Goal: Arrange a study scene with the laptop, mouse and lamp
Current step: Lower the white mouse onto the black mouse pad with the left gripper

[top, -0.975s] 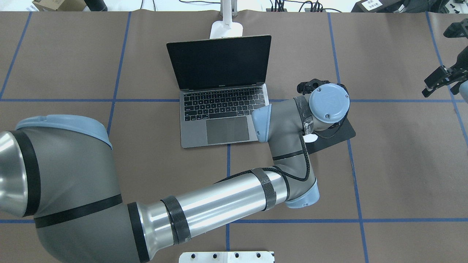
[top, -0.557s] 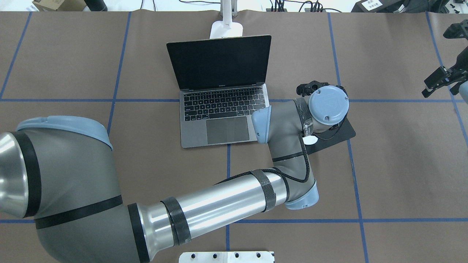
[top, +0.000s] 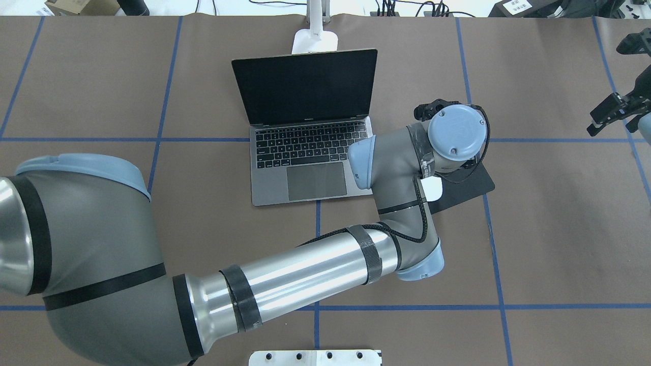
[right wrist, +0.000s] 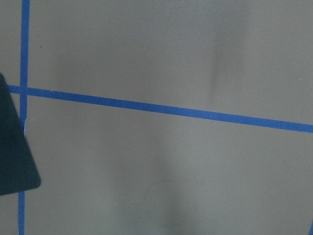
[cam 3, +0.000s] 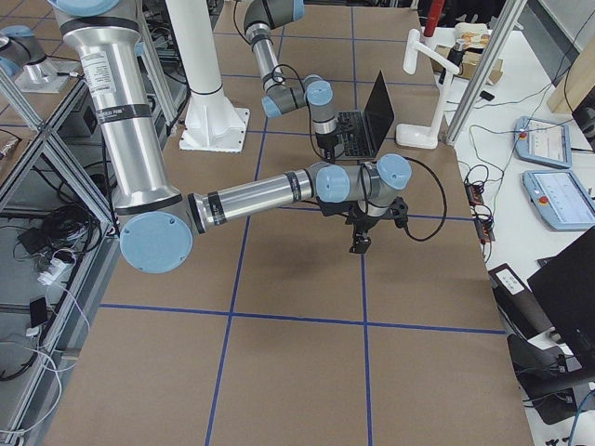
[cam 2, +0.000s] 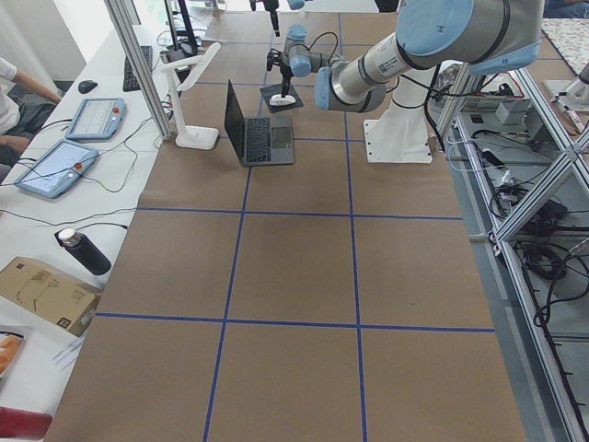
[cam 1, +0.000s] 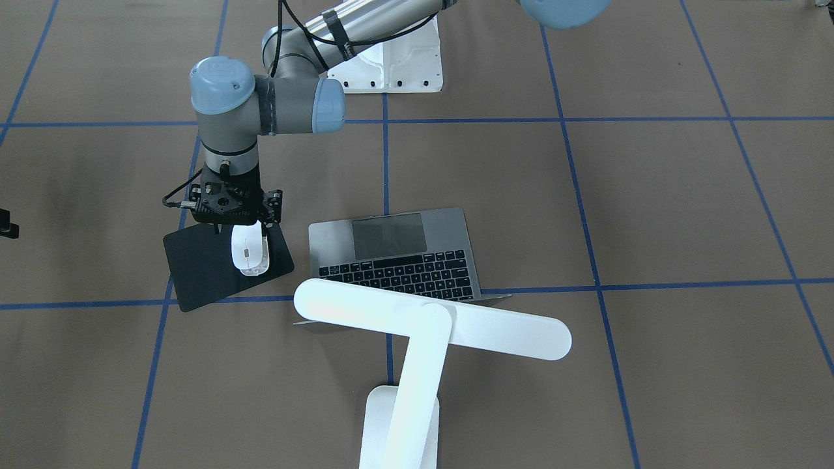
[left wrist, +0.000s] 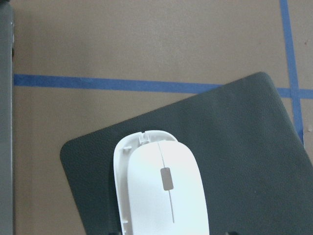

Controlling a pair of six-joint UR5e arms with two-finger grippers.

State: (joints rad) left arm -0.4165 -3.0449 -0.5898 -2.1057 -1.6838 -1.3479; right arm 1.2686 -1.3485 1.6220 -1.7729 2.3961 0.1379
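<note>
The open grey laptop (top: 305, 168) sits mid-table, its screen facing me. The white lamp (cam 1: 430, 322) stands behind it, its bar head over the lid; its base (top: 315, 40) shows in the overhead view. The white mouse (cam 1: 246, 251) lies on a black mousepad (cam 1: 202, 267) to the laptop's right and fills the lower left wrist view (left wrist: 164, 191). My left gripper (cam 1: 241, 228) hangs straight down over the mouse's rear end, its jaws open and straddling it. My right gripper (top: 597, 124) hovers open and empty over the bare table on the right.
The white bolted pedestal (top: 315, 357) stands at the near table edge. My left forearm spans the table in front of the laptop. Blue tape lines grid the brown table cover (top: 559, 229). Operators' tablets and cables lie beyond the lamp (cam 3: 423, 84).
My left wrist has shifted slightly away from me while the mouse stayed put on the pad, so more of the mouse shows. The right arm has not moved.
</note>
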